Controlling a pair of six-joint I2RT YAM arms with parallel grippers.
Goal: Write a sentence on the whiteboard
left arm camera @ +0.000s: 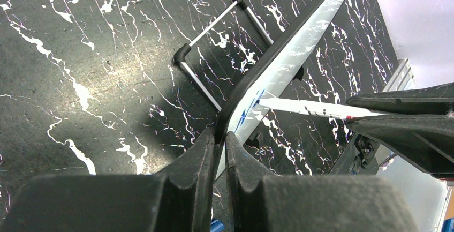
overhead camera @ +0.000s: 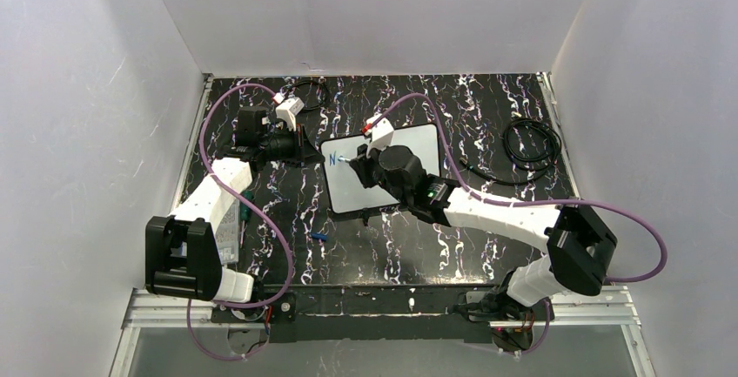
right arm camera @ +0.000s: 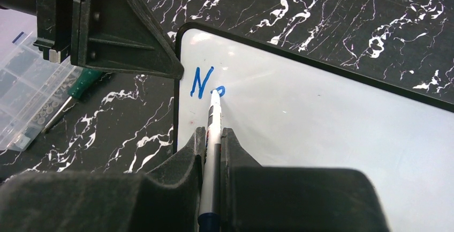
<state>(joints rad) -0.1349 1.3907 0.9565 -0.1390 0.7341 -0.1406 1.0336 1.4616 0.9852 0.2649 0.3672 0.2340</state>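
Note:
The whiteboard (overhead camera: 416,145) stands tilted on the black marbled table, white with a thin dark frame. My left gripper (left arm camera: 220,138) is shut on its left edge (overhead camera: 315,156), with the frame pinched between the fingers. My right gripper (right arm camera: 213,135) is shut on a white marker (right arm camera: 214,115) and hovers over the board's upper left (overhead camera: 361,164). The marker's blue tip touches the board. The sentence (right arm camera: 203,82) is a blue "N" and the start of a second letter at the tip. In the left wrist view the whiteboard (left arm camera: 289,60) shows edge-on, with the marker (left arm camera: 305,107) against it.
A coiled black cable (overhead camera: 531,142) lies at the right rear. A clear plastic parts box (right arm camera: 21,87) and a green-handled screwdriver (right arm camera: 80,81) sit left of the board. A small blue cap (overhead camera: 319,238) lies in front. A metal wire stand (left arm camera: 214,44) props up the board from behind.

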